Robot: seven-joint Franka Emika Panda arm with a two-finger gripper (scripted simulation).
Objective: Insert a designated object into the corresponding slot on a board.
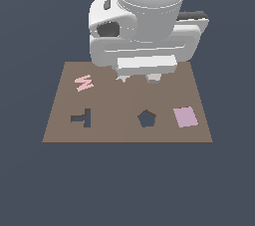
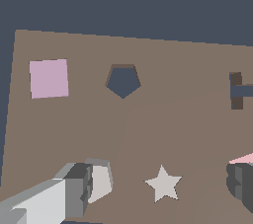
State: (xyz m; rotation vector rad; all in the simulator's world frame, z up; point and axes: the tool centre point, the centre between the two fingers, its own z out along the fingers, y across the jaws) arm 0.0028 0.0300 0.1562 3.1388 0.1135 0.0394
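The brown board [image 1: 124, 130] lies flat. Its dark pentagon slot [image 1: 146, 118] sits between a T-shaped cutout [image 1: 82, 118] and a mauve square [image 1: 185, 116]; the slot also shows in the wrist view [image 2: 123, 81]. My gripper [image 1: 144, 70] hangs low over the board's far edge, jaws wide apart. In the wrist view the gripper [image 2: 160, 183] straddles a pale star [image 2: 163, 183]. A pale grey block [image 2: 101, 181] sits right against one finger [image 2: 74, 191]; the other finger [image 2: 242, 183] is far from it. Nothing is clamped. In the exterior view the hand hides most of the star [image 1: 121, 78] and block [image 1: 153, 77].
A pink N-shaped piece [image 1: 83, 82] lies at the board's far corner on the exterior view's left; its tip shows in the wrist view [image 2: 244, 159] by one finger. The mauve square also appears in the wrist view [image 2: 48, 78]. Dark blue-grey floor surrounds the board.
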